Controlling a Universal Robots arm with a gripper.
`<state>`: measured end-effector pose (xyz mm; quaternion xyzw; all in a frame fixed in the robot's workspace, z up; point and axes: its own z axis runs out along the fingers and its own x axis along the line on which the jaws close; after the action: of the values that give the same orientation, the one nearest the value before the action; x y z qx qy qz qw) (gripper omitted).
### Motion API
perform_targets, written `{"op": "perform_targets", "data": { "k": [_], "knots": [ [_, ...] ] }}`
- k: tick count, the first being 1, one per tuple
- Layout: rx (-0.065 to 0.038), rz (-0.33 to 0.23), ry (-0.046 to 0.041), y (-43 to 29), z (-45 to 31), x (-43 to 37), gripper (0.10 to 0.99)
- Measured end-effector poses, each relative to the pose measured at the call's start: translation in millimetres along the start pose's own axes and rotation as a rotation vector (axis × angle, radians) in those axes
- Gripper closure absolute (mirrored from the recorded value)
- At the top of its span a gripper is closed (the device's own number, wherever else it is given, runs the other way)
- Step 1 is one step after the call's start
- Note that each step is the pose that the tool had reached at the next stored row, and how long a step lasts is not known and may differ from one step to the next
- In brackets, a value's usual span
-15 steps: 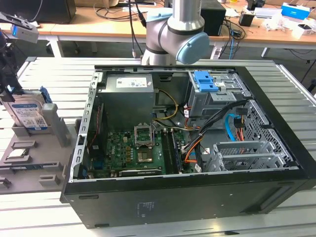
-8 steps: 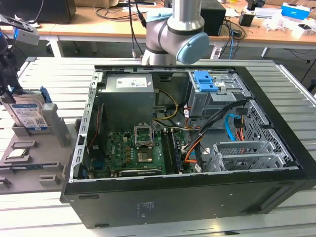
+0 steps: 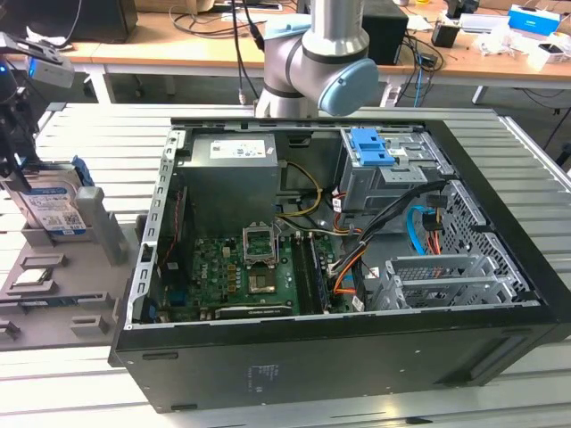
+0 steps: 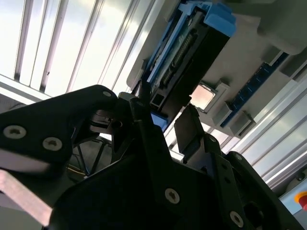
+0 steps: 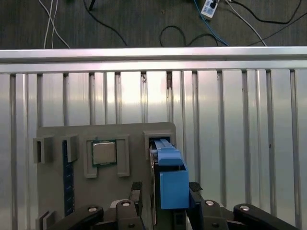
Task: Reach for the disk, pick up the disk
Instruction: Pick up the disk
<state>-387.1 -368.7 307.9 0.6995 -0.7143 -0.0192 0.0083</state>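
Note:
The disk [image 3: 49,209] stands on edge in a slot of the grey fixture [image 3: 62,312] at the exterior view's left, its white label and blue rail showing. My gripper [image 3: 16,165] hangs right over it. In the first wrist view the disk [image 5: 171,179] is seen edge-on with its blue rail uppermost, and my gripper [image 5: 165,190] is open, one finger [image 5: 137,191] on each side of it. A small gap shows at one side. In the second wrist view the disk [image 4: 189,52] reaches down between the tips of my gripper [image 4: 163,115].
A small square silver chip [image 5: 104,153] sits in a pocket of the fixture [image 5: 57,191] beside the disk. An open computer case [image 3: 357,267] with a blue latch [image 3: 370,147] on its drive cage occupies the slatted metal table's [image 3: 89,392] middle. Desks with cables stand behind.

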Motion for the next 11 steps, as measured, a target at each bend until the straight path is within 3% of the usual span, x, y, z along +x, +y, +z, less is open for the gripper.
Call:
{"op": "perform_targets", "data": {
  "k": [3,11],
  "knots": [
    [0.000,-0.002,0.0001,-0.2,6.3,0.1,0.604],
    [0.000,-0.015,0.0004,0.1,12.9,-4.0,0.604]
  ]
}}
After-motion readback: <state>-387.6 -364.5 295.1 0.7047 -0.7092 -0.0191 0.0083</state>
